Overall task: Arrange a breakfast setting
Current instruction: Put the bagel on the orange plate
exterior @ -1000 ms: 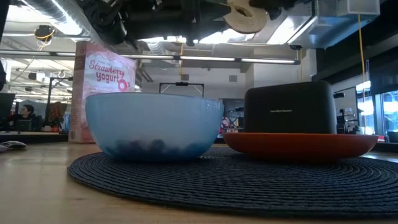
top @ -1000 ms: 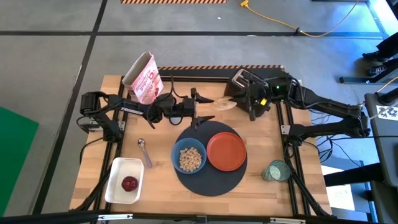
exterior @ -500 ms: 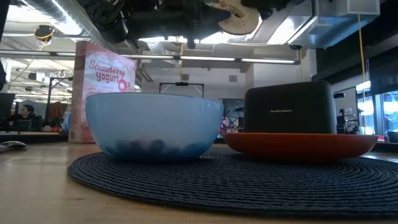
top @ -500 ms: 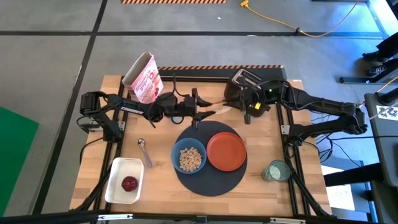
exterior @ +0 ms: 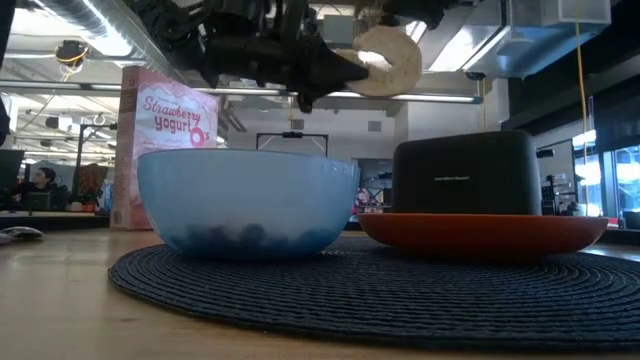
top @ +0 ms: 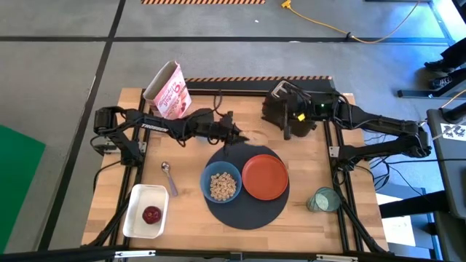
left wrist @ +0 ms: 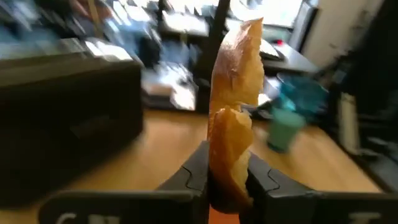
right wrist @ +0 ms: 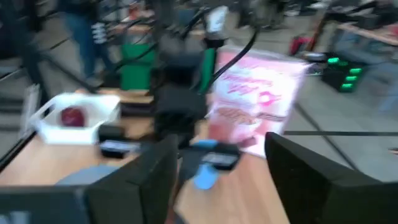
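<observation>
Fingers of your left gripper [left wrist: 228,180] pinch only the lower edge of the bread slice [left wrist: 234,106], which stands tall above them, while your right gripper [right wrist: 217,168] is spread empty, so a tilt could drop it short of the orange plate [top: 264,177].

Overhead cam looks straight down on the whole desk [top: 182,211], both arms in frame. Low cam sits right at desk level, super close to the blue bowl [exterior: 247,203] and orange plate [exterior: 485,232], facing the room behind. Left wrist cam stares along its end effector [left wrist: 228,180] at the bread [left wrist: 233,112]. Right wrist cam points across at the cereal box [right wrist: 252,99], which the overhead and low cams catch too.
</observation>
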Available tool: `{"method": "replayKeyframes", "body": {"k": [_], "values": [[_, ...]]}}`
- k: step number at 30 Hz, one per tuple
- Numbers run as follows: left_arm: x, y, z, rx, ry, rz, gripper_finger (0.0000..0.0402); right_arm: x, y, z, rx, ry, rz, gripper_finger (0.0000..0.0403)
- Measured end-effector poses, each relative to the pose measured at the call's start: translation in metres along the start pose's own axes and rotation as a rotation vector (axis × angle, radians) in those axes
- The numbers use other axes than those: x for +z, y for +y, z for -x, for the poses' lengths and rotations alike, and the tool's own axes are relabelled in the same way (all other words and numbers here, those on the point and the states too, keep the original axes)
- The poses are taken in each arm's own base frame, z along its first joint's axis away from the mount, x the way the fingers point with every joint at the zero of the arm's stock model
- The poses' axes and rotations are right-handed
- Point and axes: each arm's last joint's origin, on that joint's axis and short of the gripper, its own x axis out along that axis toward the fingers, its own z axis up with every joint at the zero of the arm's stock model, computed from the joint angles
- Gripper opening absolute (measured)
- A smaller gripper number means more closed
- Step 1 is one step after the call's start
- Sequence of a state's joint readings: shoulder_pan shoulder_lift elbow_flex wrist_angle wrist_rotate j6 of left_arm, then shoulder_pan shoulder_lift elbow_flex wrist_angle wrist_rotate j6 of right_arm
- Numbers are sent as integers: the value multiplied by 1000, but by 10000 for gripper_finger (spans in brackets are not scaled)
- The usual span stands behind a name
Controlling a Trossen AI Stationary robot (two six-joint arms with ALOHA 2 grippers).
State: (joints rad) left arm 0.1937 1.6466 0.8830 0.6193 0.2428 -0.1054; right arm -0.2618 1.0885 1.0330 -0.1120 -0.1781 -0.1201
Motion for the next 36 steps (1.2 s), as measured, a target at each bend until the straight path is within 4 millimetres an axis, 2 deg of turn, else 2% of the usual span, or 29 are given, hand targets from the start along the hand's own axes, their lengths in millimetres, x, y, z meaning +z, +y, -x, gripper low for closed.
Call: {"method": "replayKeyframes", "body": {"k": [5, 11, 14, 21, 31, 36], "values": [[1, -7, -11, 15, 235, 46, 42, -1, -2, -2, -55, 6, -11, 253], [6, -32, -34, -32, 312, 3, 45, -1, -2, -3, -46, 8, -12, 241], [2, -41, -42, -56, 351, 0, 46, -2, -1, -3, -31, 12, -17, 239], [-19, -47, -58, -71, 425, 5, 48, -1, -1, -2, -27, 9, -17, 239], [-66, -42, -81, -162, 497, 98, 49, -1, -1, -2, -28, 8, -12, 239], [-66, -41, -86, -155, 498, 116, 75, -2, -1, -2, -26, 16, -13, 239]]}}
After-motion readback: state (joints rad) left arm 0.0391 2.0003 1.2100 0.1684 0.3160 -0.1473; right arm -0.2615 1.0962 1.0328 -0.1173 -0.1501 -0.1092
